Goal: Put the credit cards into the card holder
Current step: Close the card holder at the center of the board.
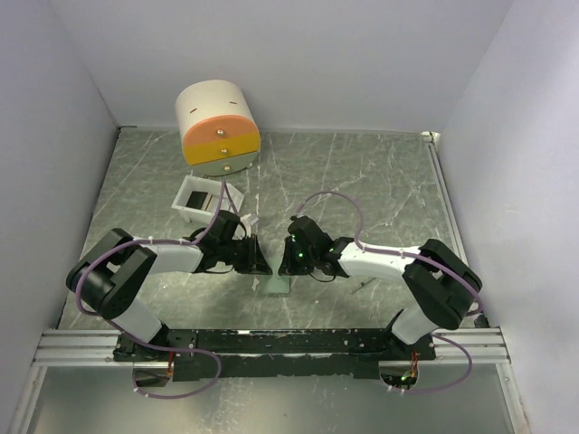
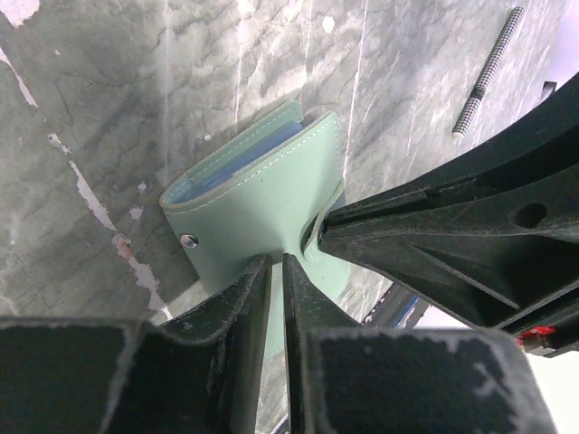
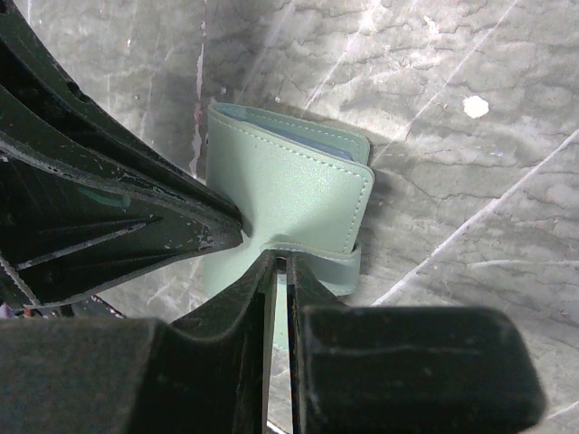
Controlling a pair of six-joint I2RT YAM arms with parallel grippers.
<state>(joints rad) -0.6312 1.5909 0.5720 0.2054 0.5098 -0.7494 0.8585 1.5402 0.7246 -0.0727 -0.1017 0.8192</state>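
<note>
Step in hand: opening the card holder point(image 1: 274, 286), located at frame centre between both grippers. My left gripper point(image 2: 277, 271) is pinched nearly closed on its near edge; my right gripper point(image 3: 282, 267) is pinched on the clasp strap point(image 3: 326, 260). Next move, as I judge it: open both grippers and release the card holder.
</note>
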